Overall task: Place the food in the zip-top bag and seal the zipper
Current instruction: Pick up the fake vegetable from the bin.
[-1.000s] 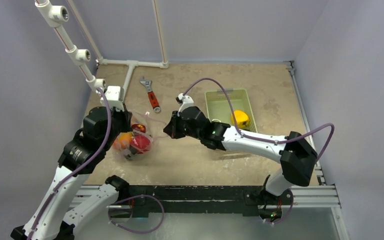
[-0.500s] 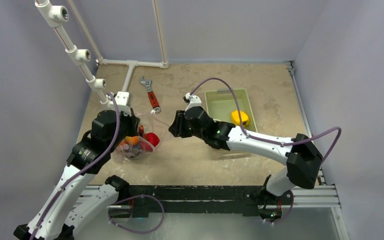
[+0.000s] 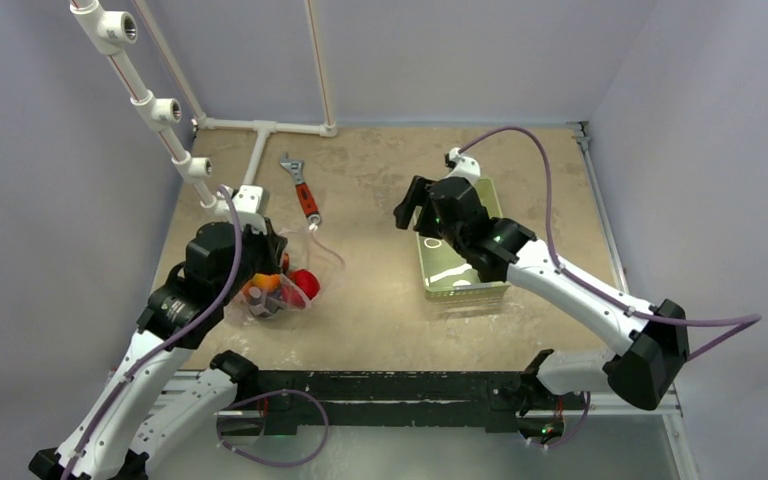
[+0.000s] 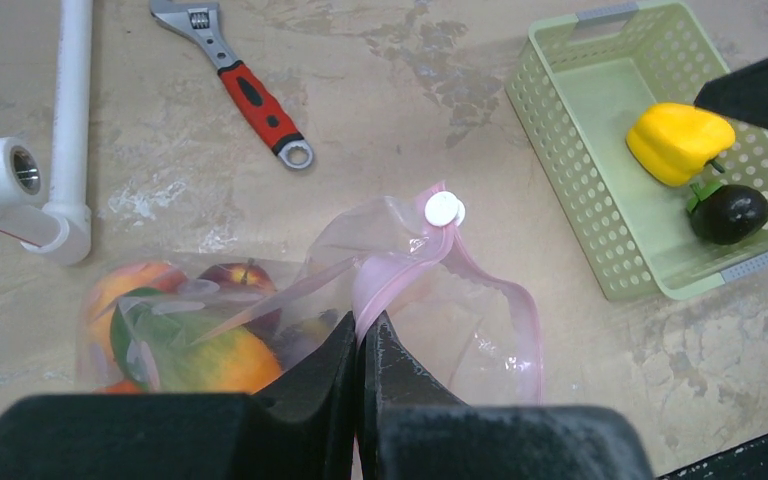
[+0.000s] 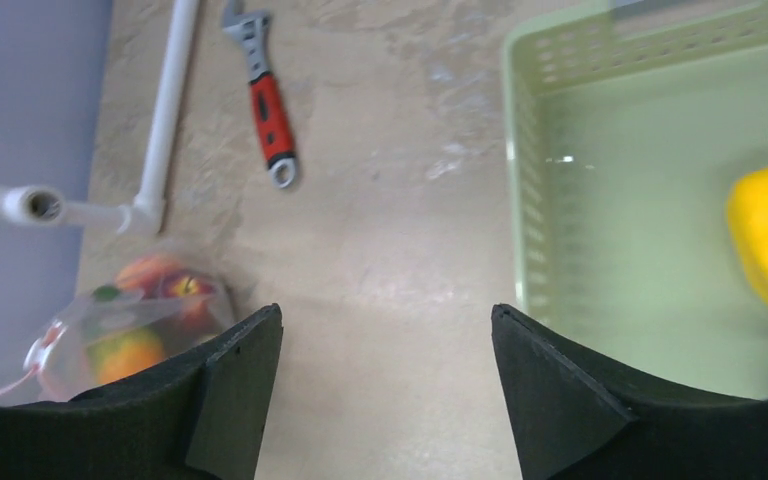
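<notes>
The clear zip-top bag (image 4: 260,320) lies at the left with several pieces of food inside, among them an orange-green piece (image 4: 200,355) and a red one (image 4: 245,280). My left gripper (image 4: 363,325) is shut on its pink zipper (image 4: 500,290) near the white slider (image 4: 444,209). In the top view the bag (image 3: 275,300) sits under the left gripper (image 3: 278,262), with a red tomato (image 3: 305,282) at its mouth. A yellow pepper (image 4: 678,143) and a dark round piece (image 4: 728,213) lie in the green basket (image 4: 570,170). My right gripper (image 5: 385,315) hangs open and empty by the basket's left rim (image 5: 520,200).
A red-handled wrench (image 3: 301,190) lies at the back left, behind the bag. White PVC pipes (image 3: 260,140) run along the back left. The right arm covers most of the basket in the top view.
My right gripper opened and swung away from the bag, right and back to the basket's left edge. The left gripper kept its hold on the zipper and shifted slightly.
</notes>
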You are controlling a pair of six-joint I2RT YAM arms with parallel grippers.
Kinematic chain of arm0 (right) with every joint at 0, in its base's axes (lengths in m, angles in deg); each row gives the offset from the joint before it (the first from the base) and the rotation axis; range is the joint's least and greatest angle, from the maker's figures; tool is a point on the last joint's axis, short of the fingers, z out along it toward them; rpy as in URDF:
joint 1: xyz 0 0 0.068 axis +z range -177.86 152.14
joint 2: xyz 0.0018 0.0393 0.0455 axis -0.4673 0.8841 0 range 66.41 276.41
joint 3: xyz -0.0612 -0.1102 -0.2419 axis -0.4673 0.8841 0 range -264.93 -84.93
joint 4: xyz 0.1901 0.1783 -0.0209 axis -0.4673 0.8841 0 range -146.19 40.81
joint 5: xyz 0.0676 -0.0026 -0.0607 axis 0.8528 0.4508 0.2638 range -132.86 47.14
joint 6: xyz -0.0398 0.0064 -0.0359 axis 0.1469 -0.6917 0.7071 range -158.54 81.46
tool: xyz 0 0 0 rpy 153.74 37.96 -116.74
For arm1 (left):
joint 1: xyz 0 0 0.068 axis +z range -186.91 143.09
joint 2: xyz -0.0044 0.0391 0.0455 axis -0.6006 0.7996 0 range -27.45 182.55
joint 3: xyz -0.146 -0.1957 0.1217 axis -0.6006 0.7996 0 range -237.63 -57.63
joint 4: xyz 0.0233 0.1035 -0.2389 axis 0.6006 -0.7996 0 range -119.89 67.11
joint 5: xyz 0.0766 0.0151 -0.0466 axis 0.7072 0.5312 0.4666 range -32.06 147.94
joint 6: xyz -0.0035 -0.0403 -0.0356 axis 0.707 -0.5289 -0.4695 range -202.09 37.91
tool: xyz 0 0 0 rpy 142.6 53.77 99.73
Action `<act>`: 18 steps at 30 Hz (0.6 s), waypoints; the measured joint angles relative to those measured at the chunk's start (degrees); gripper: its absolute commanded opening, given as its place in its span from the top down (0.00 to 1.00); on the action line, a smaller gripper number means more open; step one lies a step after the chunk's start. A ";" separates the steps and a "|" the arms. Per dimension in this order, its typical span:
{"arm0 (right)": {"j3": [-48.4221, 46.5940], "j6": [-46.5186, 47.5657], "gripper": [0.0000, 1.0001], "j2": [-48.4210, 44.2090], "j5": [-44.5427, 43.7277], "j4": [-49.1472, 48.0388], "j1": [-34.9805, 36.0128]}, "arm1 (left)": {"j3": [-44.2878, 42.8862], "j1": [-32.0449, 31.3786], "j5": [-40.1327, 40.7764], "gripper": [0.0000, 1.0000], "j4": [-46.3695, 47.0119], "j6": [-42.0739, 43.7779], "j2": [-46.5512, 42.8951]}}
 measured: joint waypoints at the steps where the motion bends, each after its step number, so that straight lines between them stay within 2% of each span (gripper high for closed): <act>1: 0.00 0.17 0.18 -0.26 -0.52 0.55 -0.81 | 0.13 0.00 -0.37 1.00 0.20 -0.02 0.09; 6: 0.00 1.73 0.02 0.11 -2.86 3.34 -5.25 | 0.28 0.00 -1.86 1.00 1.29 -0.24 0.81; 18: 0.02 5.07 0.01 6.27 -7.23 4.28 -15.34 | 1.79 0.00 -5.05 1.00 3.89 -2.10 1.97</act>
